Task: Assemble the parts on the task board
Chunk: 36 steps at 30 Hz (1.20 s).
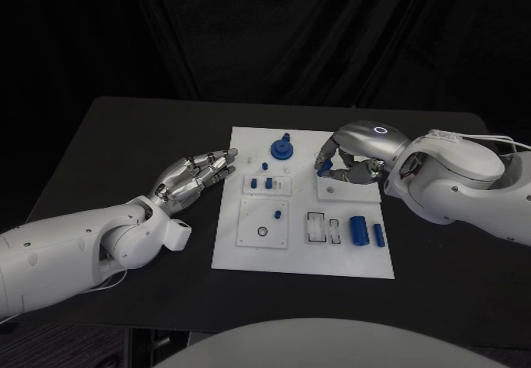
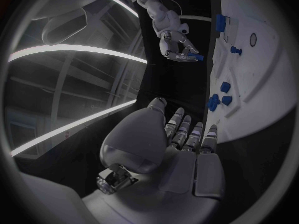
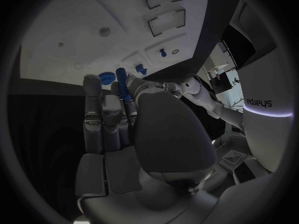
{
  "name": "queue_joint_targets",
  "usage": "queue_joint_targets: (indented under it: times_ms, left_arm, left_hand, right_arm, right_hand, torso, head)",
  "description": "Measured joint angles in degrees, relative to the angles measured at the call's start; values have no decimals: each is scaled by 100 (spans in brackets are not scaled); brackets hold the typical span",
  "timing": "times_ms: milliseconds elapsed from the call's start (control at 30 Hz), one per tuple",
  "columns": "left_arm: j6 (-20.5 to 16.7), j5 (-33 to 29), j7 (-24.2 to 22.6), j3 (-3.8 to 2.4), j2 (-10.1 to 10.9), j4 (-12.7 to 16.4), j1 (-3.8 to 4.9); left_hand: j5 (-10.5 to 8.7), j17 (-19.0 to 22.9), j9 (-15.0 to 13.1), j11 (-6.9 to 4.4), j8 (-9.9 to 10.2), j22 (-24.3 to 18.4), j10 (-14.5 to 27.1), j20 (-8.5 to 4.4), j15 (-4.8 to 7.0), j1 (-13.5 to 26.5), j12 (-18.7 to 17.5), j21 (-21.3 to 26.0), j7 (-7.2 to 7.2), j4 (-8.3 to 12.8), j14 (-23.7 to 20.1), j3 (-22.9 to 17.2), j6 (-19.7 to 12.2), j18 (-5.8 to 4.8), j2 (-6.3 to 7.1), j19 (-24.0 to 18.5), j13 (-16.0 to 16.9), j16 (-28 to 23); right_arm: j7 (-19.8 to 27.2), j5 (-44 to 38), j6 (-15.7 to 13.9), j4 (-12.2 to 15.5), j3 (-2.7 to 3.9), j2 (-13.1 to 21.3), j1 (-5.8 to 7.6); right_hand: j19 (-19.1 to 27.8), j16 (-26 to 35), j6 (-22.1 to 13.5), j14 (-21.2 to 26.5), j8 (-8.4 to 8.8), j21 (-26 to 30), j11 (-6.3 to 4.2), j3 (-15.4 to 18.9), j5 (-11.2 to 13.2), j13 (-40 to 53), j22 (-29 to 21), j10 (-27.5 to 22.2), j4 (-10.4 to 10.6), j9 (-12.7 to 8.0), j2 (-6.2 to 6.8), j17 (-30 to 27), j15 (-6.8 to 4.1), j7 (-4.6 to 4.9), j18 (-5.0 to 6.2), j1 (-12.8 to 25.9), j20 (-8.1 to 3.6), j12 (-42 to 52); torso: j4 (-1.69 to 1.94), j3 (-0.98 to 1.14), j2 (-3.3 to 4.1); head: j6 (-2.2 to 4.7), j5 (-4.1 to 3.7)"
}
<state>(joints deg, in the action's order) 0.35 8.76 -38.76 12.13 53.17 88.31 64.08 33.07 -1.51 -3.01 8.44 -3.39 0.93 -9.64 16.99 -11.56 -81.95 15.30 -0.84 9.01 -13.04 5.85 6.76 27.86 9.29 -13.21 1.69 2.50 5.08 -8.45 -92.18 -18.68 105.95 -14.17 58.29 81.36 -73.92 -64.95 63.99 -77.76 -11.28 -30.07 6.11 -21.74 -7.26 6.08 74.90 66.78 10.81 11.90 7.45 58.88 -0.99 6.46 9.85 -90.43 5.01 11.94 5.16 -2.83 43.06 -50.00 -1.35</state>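
Note:
The white task board lies in the middle of the black table. My right hand hovers over the board's far right part and pinches a small blue peg; the right wrist view shows the peg between thumb and fingers. My left hand is open, fingers stretched out, just off the board's left edge. On the board stand a round blue part at the far side and two small blue parts near the middle. A thick blue cylinder and a thinner one lie at the right.
A black ring sits on a square plate on the board's near left. Two rectangular slots lie beside the cylinders. Bare black table surrounds the board on every side.

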Motion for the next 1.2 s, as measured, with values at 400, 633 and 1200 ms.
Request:
queue_joint_targets:
  times_ms: [400,633,1200]
  left_arm:
    - [4,0,-7,0,-71,-52,-7]
    - [3,0,-8,0,-84,-54,-13]
    - [-3,0,-8,-1,-53,-29,-13]
  left_hand:
    - [0,0,0,20,0,-8,21,0,21,0,0,0,0,17,-21,-17,0,0,0,0,-1,0]
    - [0,0,0,20,0,-7,21,0,21,-23,23,0,0,1,-21,-32,0,0,-23,0,-1,0]
    - [0,0,1,39,0,-6,2,0,20,-23,42,0,0,1,-21,-31,0,0,-23,0,4,0]
  right_arm:
    - [81,-198,187,206,-2,-824,-138]
    - [240,-427,253,49,-2,-1288,-380]
    - [455,-837,572,-254,-2,-1680,-718]
  right_hand:
    - [0,0,-1,-19,0,-38,20,-8,4,51,5,20,-39,19,1,14,-18,0,0,1,0,-37]
    - [0,0,-22,-19,25,-38,40,8,4,66,4,40,-55,30,2,13,-18,22,0,2,0,-52]
    - [21,40,-64,-19,58,-8,40,8,-29,59,3,40,-86,40,26,-28,-17,22,1,-19,-20,-104]
  torso:
    - [10,-8,7]
    - [7,1,11]
    - [22,-15,12]
  head:
    - [1,215]
    - [1,332]
    - [1,349]
